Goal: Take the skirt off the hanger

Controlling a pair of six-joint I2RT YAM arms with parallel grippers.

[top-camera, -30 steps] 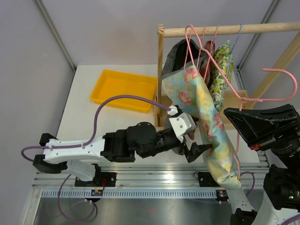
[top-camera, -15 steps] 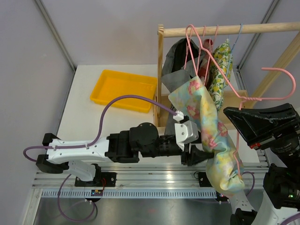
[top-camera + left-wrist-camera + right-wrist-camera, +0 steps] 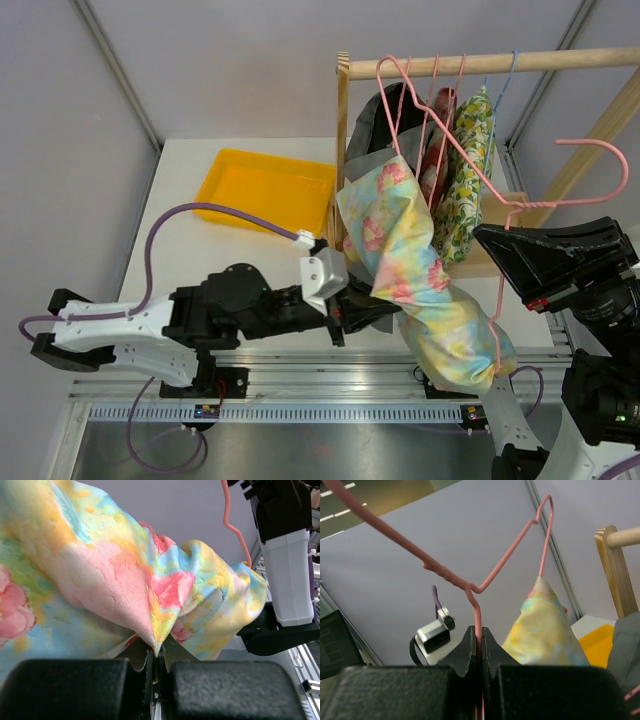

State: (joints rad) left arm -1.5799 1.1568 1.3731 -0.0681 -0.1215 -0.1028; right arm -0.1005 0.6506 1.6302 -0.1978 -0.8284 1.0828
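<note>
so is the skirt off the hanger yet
No, on it: the skirt drapes over the hanger, a fold pinched in the left end effector.

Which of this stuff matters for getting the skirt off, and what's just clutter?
In the job:
- floral skirt
- pink hanger
- left claw, pinching the skirt
- right claw, clamped on the hanger

Lying about:
- yellow tray
- wooden rack
- other clothes hanging on it
</note>
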